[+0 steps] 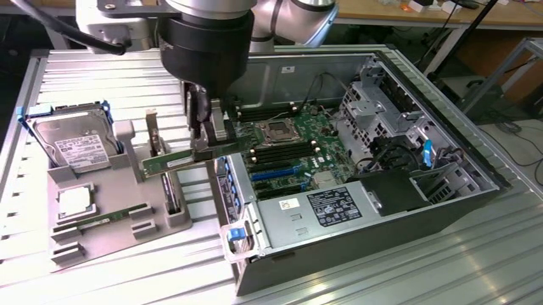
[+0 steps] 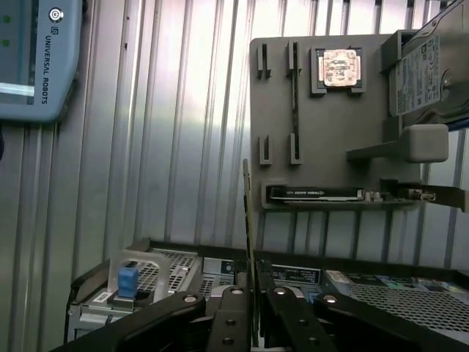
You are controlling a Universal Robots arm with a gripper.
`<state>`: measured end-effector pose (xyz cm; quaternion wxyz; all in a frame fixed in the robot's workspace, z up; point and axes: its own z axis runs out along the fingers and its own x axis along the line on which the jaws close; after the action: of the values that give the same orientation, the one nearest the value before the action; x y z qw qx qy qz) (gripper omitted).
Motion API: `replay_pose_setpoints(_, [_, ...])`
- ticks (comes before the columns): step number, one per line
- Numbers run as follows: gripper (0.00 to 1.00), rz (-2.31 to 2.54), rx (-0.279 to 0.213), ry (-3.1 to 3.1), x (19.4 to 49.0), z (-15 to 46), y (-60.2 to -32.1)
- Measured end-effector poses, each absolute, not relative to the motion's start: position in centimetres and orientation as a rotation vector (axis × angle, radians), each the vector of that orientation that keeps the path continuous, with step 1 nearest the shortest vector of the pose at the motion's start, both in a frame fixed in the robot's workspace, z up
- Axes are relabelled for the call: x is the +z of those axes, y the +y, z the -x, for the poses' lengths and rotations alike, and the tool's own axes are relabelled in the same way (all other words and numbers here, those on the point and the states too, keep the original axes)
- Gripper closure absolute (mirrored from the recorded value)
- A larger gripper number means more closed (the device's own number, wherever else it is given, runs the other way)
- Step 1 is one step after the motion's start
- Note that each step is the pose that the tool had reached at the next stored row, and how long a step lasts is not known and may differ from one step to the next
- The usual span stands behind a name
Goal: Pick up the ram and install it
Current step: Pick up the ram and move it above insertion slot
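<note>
Grip check: the long, narrow green circuit-board ram stick [image 1: 174, 163] is pinched across its flat faces by the black two-finger gripper [image 1: 212, 141], whose jaws are pressed onto the board with only its thickness between them. The stick is held level in the air, clear of the grey plastic parts tray [image 1: 110, 222], just beside the near wall of the open black computer case [image 1: 365, 210]. Its length juts out on both sides of the fingers, so the hold is judged near the middle.

Handling, as judged: light, stiff, thin, brittle under bending. Smooth faces may pivot in the pinch. The flat faces near the upper edge are best held, with the contact edge left free.
</note>
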<state>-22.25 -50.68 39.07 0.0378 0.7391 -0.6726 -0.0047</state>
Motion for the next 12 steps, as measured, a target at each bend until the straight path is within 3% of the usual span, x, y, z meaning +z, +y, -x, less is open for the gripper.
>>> replay_pose_setpoints(12, [0.86,-2.269,-0.015,-2.062,39.1,17.8,-50.7])
